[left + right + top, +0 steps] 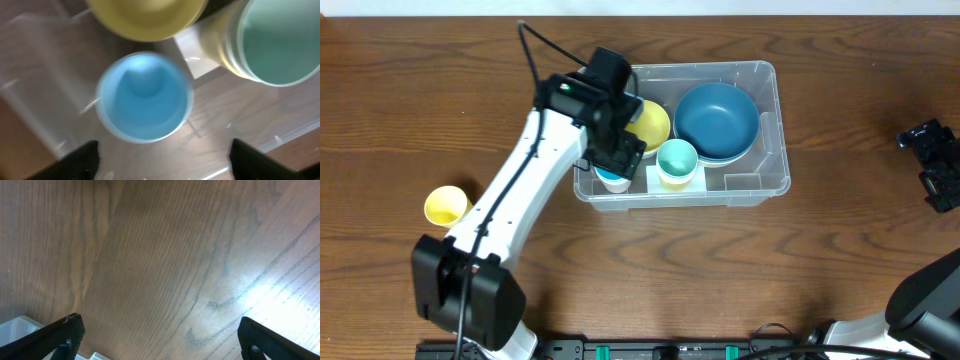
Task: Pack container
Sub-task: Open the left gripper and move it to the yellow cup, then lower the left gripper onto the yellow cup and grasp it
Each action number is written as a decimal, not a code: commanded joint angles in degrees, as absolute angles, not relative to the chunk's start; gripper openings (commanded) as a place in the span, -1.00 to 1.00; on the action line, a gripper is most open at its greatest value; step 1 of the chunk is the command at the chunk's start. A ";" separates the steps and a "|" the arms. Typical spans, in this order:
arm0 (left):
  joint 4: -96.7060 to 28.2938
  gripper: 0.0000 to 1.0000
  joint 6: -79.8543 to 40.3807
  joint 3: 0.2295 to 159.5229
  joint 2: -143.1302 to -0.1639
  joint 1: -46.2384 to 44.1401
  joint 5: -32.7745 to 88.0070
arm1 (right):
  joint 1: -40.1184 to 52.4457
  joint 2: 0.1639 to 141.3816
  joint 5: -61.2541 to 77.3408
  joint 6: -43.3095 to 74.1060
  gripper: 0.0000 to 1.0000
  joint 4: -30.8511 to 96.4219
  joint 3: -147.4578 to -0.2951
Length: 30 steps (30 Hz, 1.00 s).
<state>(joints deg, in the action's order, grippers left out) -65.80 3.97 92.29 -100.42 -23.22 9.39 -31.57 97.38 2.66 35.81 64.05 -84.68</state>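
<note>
The clear plastic container (772, 130) stands at the table's middle back. Inside it are a dark blue bowl (717, 120), a yellow bowl (653, 122), a teal cup (677, 160) and a light blue cup (613, 180). My left gripper (617, 158) hovers over the container's left end, open and empty, just above the light blue cup (144, 97). The left wrist view also shows the yellow bowl (147, 17) and the teal cup (277, 40). My right gripper (932, 160) is open and empty over bare table at the far right.
A yellow cup (446, 205) lies on the table at the left, outside the container. A corner of something white (20, 327) shows at the lower left of the right wrist view. The wood table (165, 255) fills the rest of that view.
</note>
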 commanded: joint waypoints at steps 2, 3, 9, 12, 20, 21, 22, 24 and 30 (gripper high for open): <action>-68.84 0.93 2.87 95.37 -92.92 -18.92 5.63 | -31.97 97.62 2.59 36.62 0.99 64.10 -84.97; -69.97 0.98 2.68 95.50 -91.13 -17.54 4.27 | -31.97 97.62 2.59 36.62 0.98 64.10 -84.97; -76.40 0.96 1.78 95.48 -84.20 -7.16 1.89 | -31.97 97.62 2.59 36.62 0.98 64.10 -84.97; -78.81 0.96 1.78 95.46 -83.90 -0.62 1.83 | -31.97 97.62 2.59 36.62 0.99 64.10 -84.97; -77.21 0.96 -0.75 90.72 -87.59 15.09 3.68 | -31.97 97.62 2.59 36.62 0.99 64.10 -84.97; -76.36 0.96 -0.91 89.84 -88.33 16.14 3.88 | -31.97 97.62 2.59 36.62 0.99 64.10 -84.97; -75.53 0.96 -1.32 89.10 -89.12 16.91 3.86 | -31.97 97.62 2.59 36.62 0.98 64.10 -84.97; -74.22 0.96 -2.39 88.14 -90.78 18.00 3.84 | -31.97 97.62 2.59 36.62 0.98 64.10 -84.97; -70.78 0.96 -3.38 86.04 -95.59 19.62 3.79 | -31.97 97.62 2.59 36.62 0.98 64.10 -84.97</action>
